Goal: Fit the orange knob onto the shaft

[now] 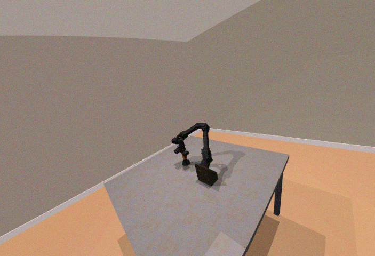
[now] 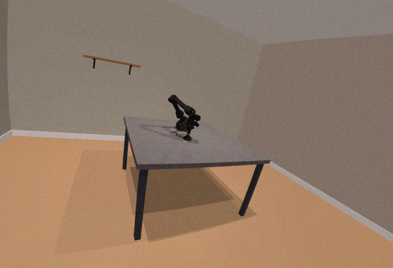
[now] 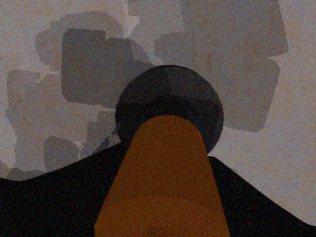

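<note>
My gripper is shut on the orange knob and points down over the round pedestal. In the wrist view the knob comes up from the bottom edge between the two black fingers. The dark round pedestal stands on the table directly below the knob. The knob's lower end covers the middle of the pedestal in the wrist view. The shaft and the knob's hole are hidden. I cannot tell whether the knob touches the shaft.
The arm's base stands on the grey table just behind the pedestal. A dark upright panel stands beside the base. A pale flat patch shows at the table's near edge. A wall shelf hangs far off.
</note>
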Available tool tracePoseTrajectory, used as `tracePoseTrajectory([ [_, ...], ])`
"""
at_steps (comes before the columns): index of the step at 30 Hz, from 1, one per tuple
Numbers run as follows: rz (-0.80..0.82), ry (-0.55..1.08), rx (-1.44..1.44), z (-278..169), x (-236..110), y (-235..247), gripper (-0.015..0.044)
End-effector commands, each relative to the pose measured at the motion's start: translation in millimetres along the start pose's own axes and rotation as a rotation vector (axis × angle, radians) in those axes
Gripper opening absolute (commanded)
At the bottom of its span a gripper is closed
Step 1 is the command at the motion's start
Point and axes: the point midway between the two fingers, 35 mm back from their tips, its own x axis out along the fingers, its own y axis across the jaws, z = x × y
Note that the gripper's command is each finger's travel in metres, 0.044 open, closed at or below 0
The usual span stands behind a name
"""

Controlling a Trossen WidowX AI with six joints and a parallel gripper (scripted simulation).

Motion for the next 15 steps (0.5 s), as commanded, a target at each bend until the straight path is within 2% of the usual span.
tracePoseTrajectory([
  [1, -0.002, 0.001, -0.001, 0.3, -0.8, -0.3, 0.0],
  [6, -0.002, 0.001, -0.01, -0.2, -4.1, -0.2, 0.0],
  [15, -0.002, 0.001, -0.211, -0.5, -1.4, -0.1, 0.0],
])
